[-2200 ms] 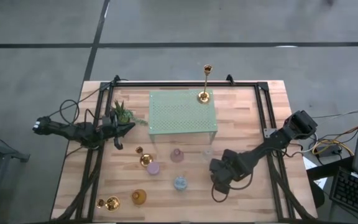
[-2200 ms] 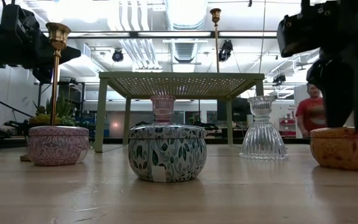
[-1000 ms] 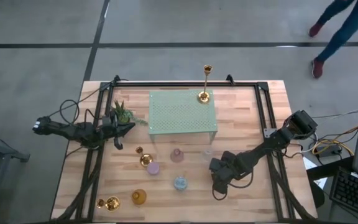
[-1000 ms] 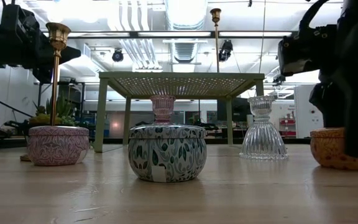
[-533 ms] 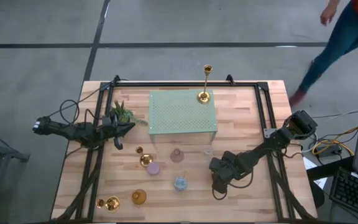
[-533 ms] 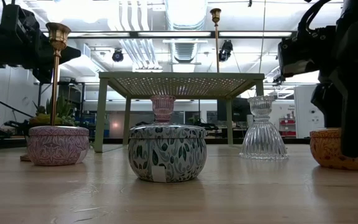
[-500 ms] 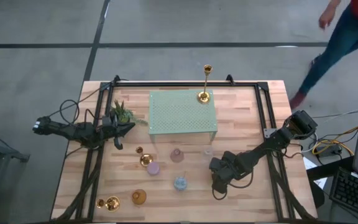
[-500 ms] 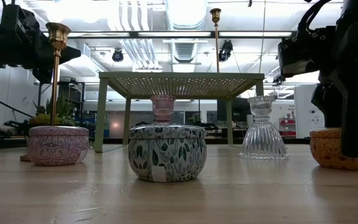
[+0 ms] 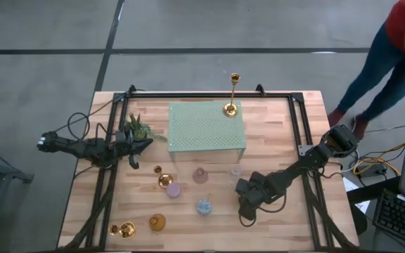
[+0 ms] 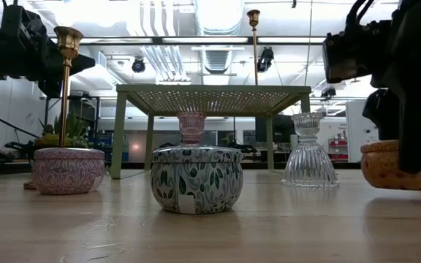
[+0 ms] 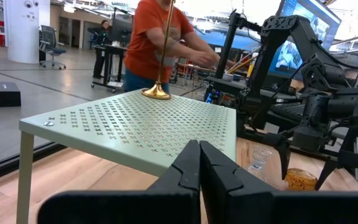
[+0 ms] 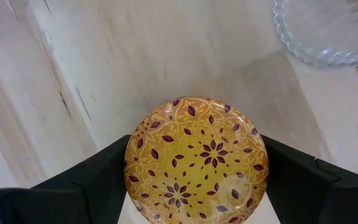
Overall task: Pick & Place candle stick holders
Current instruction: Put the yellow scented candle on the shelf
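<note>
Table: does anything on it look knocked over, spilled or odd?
Nothing is toppled or spilled. Only the orange patterned holder differs: the right end effector grips it, and it seems tilted, just off the table.

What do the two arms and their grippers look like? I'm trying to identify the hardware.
Both arms are dark, nearly black, built of jointed segments. The left arm is slim with a pale tip at its outer end and a thin black cable looping beside it. The right arm ends in a bulkier gripper. The left gripper's fingers are dark, tapered wedges.
</note>
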Motion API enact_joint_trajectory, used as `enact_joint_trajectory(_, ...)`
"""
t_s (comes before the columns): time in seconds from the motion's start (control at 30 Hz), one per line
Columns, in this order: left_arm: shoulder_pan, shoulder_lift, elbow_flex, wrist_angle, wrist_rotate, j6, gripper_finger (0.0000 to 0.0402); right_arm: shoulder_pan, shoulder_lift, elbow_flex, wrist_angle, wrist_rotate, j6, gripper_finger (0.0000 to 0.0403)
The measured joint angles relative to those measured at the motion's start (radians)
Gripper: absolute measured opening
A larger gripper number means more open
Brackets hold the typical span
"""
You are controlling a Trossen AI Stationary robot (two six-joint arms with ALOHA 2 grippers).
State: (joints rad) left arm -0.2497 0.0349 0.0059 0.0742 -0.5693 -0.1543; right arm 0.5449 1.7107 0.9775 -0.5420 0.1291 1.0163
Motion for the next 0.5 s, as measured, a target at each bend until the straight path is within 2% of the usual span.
enact_joint_trajectory(0.23, 0.0, 0.0, 0.0, 0.0, 0.0, 0.0, 0.0003, -0.002, 0.0, 0.05, -0.058, -0.028, -0.002, 0.0302)
enact_joint_trajectory(0.5, 0.0, 0.0, 0.0, 0.0, 0.0, 0.0, 0.0003, -0.041, -0.001, 0.245, -0.334, -0.025, -0.063, 0.0302)
